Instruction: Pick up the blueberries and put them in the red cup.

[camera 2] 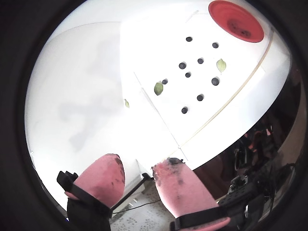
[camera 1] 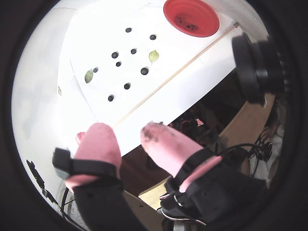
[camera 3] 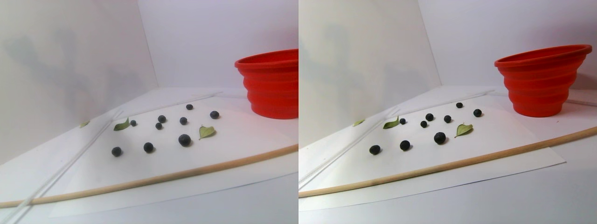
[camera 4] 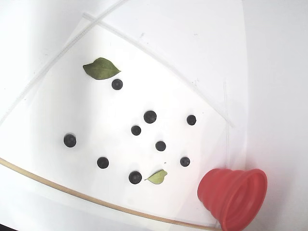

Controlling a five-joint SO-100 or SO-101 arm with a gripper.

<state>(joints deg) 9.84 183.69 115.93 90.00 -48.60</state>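
Several dark blueberries (camera 1: 144,70) (camera 2: 215,81) (camera 3: 184,139) (camera 4: 150,116) lie scattered on a white sheet (camera 4: 192,82). The red cup (camera 1: 191,17) (camera 2: 236,26) (camera 3: 270,84) (camera 4: 233,195) stands at the sheet's far corner, and both wrist views show a few dark berries inside it. My gripper (camera 1: 125,129) (camera 2: 140,162) has stained pink fingers (camera 1: 166,144) and is open with nothing between them. It hangs well back from the berries, over the table's near edge. The fixed view and the stereo pair view do not show it.
Two green leaves (camera 4: 101,69) (camera 4: 157,177) lie among the berries. A thin wooden stick (camera 3: 163,177) (camera 1: 173,77) (camera 4: 72,192) runs along the sheet's front edge. A black camera (camera 1: 255,67) juts in at the right of a wrist view, with dark clutter and cables (camera 1: 240,149) below the table edge.
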